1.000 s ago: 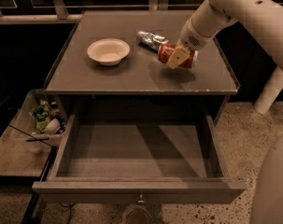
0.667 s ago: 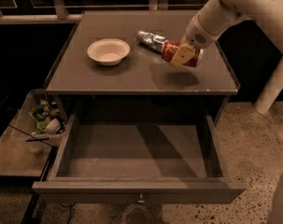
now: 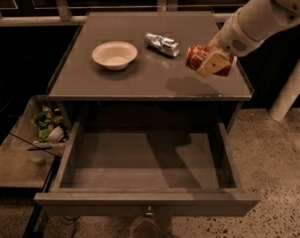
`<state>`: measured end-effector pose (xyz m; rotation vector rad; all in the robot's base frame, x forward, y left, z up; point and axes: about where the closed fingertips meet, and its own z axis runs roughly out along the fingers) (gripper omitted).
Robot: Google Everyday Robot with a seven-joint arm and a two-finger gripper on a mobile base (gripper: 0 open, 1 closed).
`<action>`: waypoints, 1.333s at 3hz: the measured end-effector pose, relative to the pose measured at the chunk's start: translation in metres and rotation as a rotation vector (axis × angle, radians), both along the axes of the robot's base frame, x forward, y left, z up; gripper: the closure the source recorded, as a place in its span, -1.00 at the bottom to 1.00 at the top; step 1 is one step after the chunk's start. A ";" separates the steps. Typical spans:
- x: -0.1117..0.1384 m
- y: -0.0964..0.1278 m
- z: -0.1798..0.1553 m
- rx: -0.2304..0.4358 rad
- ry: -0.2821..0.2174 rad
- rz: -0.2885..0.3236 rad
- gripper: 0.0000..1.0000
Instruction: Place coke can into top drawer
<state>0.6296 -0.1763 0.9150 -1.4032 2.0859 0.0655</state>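
1. The gripper [image 3: 214,63] hangs over the right-hand part of the table top [image 3: 139,81], near its right edge, at the end of the white arm [image 3: 261,16] that reaches in from the upper right.
2. Its jaws are closed on the coke can [image 3: 193,57]. One tan finger [image 3: 213,61] lies flat across the can's near side, and the other is hidden behind the can.
3. The can sits between the jaws tipped over toward its side — its red body sticks out to the left of the tan finger, and a little red shows past it on the right.
4. The can is held clear of the table, and its dark shadow [image 3: 188,86] falls on the surface below and slightly left.
5. The top drawer [image 3: 139,203] stands pulled out below the table's front edge, its small metal knob [image 3: 149,212] at the middle of the front panel. The can is above and behind the drawer's right rear corner, well apart from it.
6. On the table, a silver can [image 3: 162,43] lies on its side just left of the gripper — apart from it — and a white bowl [image 3: 115,55] sits further left.
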 end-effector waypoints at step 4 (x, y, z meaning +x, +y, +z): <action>-0.142 -0.024 -0.065 -0.053 0.075 0.002 1.00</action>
